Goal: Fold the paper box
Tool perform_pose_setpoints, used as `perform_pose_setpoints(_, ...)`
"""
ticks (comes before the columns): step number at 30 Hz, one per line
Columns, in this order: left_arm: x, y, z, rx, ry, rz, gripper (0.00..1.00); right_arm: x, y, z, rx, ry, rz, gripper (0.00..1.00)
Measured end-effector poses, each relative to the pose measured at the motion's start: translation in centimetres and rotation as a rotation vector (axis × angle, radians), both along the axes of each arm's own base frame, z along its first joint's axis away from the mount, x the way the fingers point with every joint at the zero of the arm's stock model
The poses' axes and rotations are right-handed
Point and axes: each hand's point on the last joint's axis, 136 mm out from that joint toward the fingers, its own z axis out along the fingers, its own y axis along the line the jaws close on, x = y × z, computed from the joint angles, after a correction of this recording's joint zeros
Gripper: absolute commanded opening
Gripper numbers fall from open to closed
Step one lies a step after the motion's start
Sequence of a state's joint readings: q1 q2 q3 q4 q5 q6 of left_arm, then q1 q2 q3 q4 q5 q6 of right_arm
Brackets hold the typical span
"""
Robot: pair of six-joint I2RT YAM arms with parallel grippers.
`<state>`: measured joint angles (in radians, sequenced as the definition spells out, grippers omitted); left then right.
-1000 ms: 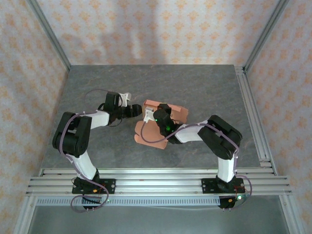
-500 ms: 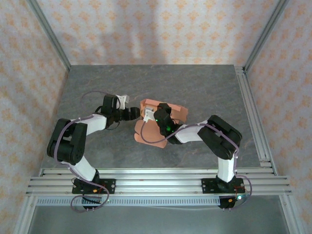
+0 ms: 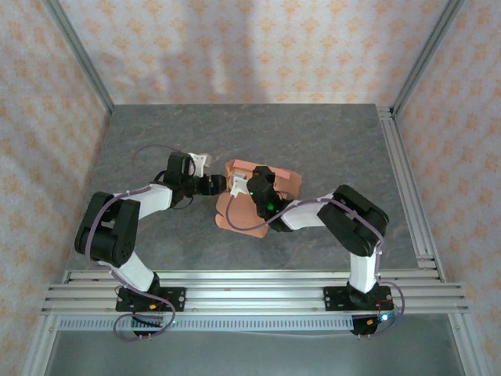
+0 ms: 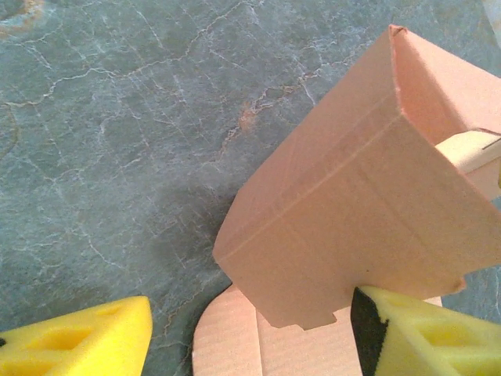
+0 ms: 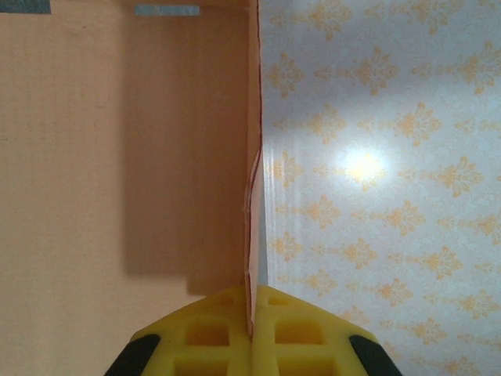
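At the near edge of the grey counter [image 3: 329, 141], the left arm [image 3: 117, 227] and the right arm [image 3: 356, 223] both bend in toward the middle, where the paper box [image 3: 288, 181] sits. The box is orange-pink card, with part lying flat on the counter and part standing up. The left fingers [image 4: 78, 345] are wide apart — one yellow tip is over bare counter, and the other touches the low edge of a raised side of the box. That side tilts up, with a rounded flap lying flat under it. The right fingers [image 5: 211, 333] are pressed together on a thin edge of the card, pinching it tight — a wide panel of the box stretches away on their left. Behind the counter stands a pale wall [image 3: 258, 47] with small orange flower shapes.
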<state>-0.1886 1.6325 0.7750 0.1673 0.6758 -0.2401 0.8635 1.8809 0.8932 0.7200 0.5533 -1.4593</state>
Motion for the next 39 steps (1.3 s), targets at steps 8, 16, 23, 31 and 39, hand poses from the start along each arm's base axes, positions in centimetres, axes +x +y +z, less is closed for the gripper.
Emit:
perform_pose_setpoints(8,1.0,-0.4,-0.5,0.006,0.018,-0.011,0.59,-0.4,0.3,-0.5,0.006,0.03,0.019,0.0)
perform_pose_setpoints(16,1.1,-1.4,-0.6,0.004,0.021,-0.044,0.57,-1.1,0.3,0.1,0.042,0.071,0.036,0.0)
perform_pose_setpoints(23,0.8,-1.7,-0.7,0.017,0.026,-0.071,0.65,-1.3,0.2,-0.4,0.047,0.098,0.032,0.0)
perform_pose_setpoints(31,0.6,-1.7,-0.5,0.036,0.018,-0.094,0.66,-1.4,0.3,-0.4,0.068,0.133,0.026,0.0)
perform_pose_setpoints(39,0.4,-2.2,0.6,0.017,-0.02,-0.138,0.66,-1.6,0.2,-1.1,0.071,0.173,0.019,0.0)
